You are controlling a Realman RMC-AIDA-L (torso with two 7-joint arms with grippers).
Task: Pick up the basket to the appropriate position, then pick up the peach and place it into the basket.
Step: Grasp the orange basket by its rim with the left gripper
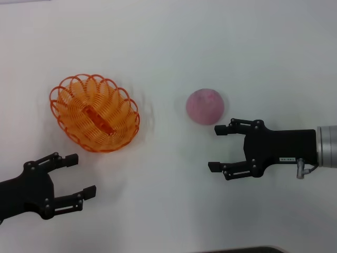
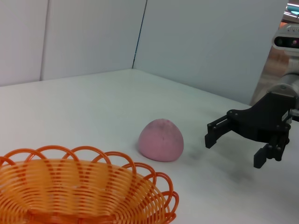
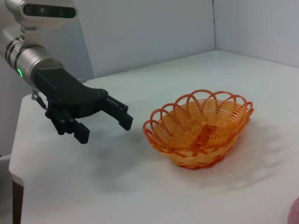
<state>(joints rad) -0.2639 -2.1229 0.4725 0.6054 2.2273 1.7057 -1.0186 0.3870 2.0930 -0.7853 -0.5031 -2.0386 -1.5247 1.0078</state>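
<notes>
Nearest the robot, the left gripper (image 1: 76, 175) hovers low over the white bench (image 1: 168, 42) with fingers spread, holding nothing, just short of the basket (image 1: 95, 113). Level with it, the right gripper (image 1: 217, 148) is likewise spread and empty. Beyond it, close to its upper finger, the peach (image 1: 205, 106) rests on the bench, well apart from the basket
</notes>
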